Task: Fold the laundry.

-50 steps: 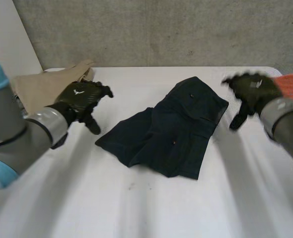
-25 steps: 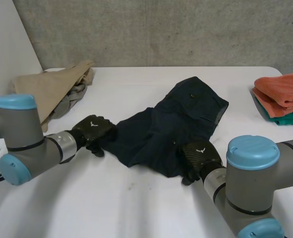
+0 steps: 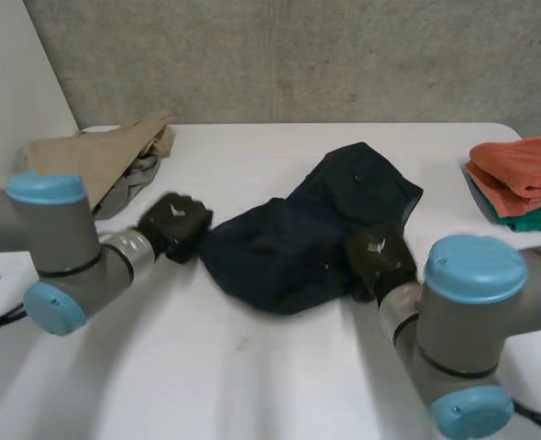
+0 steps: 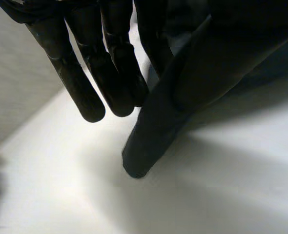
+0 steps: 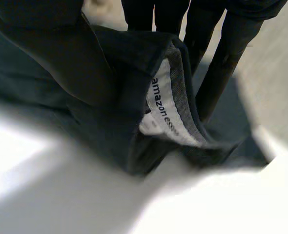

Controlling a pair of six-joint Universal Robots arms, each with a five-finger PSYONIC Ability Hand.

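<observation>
Left arm reaches in low from the left of frame. The left hand (image 3: 173,228) sits at the left edge of the dark garment (image 3: 293,240), centre frame. Its fingers (image 4: 88,80) are curled in, nearly closed against the thumb, thumb tip down at the table (image 3: 252,385). Right arm bends in from the lower right. The right hand (image 3: 377,258) is at the garment's right edge, thumb (image 5: 56,53) and fingers clamped on a raised fold bearing a white label (image 5: 166,105).

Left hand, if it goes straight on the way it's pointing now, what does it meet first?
The navy shorts: the left hand points straight at their nearest edge and looks to be right at it, though contact is unclear.
</observation>
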